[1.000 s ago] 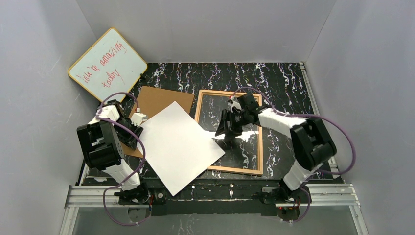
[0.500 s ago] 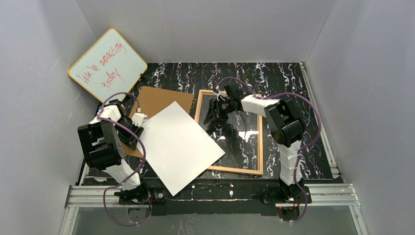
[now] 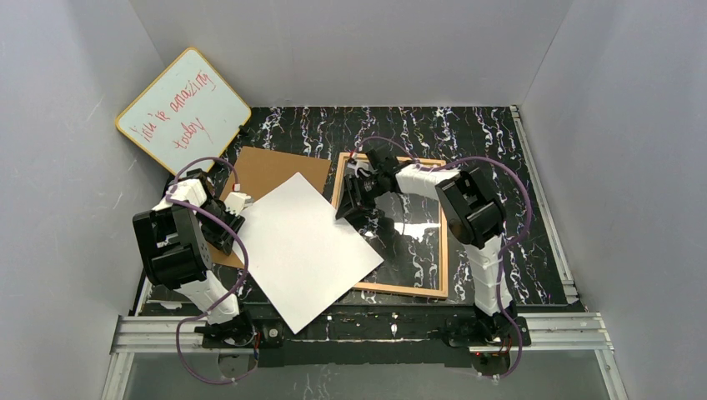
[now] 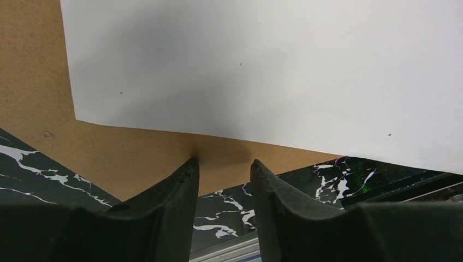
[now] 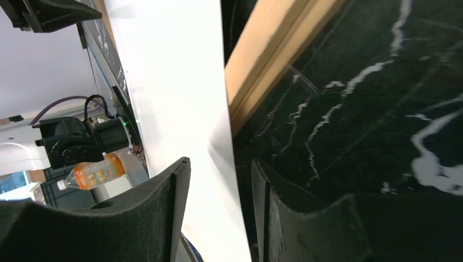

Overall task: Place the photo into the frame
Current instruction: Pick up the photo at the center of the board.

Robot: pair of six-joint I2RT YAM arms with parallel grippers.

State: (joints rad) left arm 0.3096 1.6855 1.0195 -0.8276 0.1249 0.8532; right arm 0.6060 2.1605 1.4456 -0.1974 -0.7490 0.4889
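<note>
Left gripper [image 4: 224,164] part-open, empty, tips at the photo's [image 3: 304,250] left edge over brown board [image 3: 279,171] | photo white side up, right corner overlapping frame [image 3: 400,290] | I see right gripper [image 5: 221,164] part-open, photo's edge in its gap, unclamped.

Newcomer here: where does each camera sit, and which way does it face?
Top: fixed above and behind, looking down at the table; both arms show.
Left wrist: on the left arm, facing the photo over the backing board; left claw shows.
Right wrist: on the right arm, facing the photo's edge and frame; right claw shows.
Shared: all see the photo.
</note>
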